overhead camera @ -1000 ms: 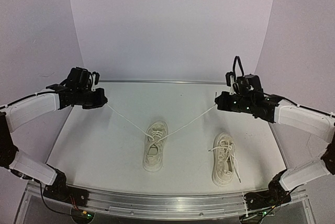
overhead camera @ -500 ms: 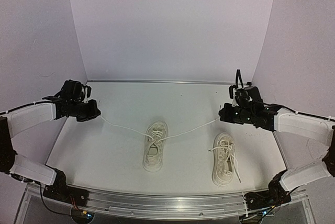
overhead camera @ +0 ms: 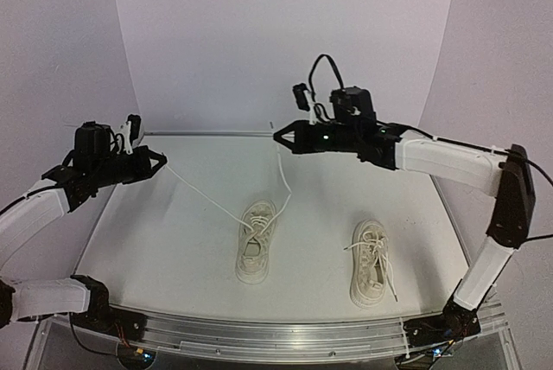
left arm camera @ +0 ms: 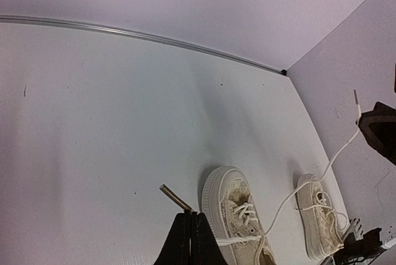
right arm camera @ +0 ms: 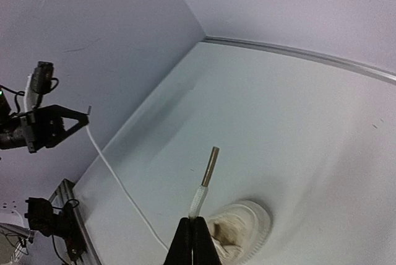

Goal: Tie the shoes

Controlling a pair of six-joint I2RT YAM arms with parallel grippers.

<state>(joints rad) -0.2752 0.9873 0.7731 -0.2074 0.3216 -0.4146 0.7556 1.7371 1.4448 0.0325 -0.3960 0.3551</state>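
Note:
Two cream-white sneakers stand on the table: the left shoe (overhead camera: 257,242) with its laces pulled out, and the right shoe (overhead camera: 371,264) with loose laces lying on it. My left gripper (overhead camera: 161,161) is shut on one lace end (overhead camera: 200,192) of the left shoe, held out to the left. My right gripper (overhead camera: 278,137) is shut on the other lace end (overhead camera: 285,181), above and behind that shoe. In the left wrist view the metal aglet (left arm camera: 175,197) sticks out past the shut fingertips (left arm camera: 185,231). In the right wrist view the aglet (right arm camera: 210,166) does the same above the shoe (right arm camera: 242,231).
The white table (overhead camera: 173,240) has a metal rail along its back edge (overhead camera: 216,135) and pale lilac walls on three sides. The right arm (overhead camera: 441,158) reaches across the back of the table.
My right gripper has swung up and left from the right side to above the left shoe, carrying its lace end. My left gripper has shifted a little and still holds its lace.

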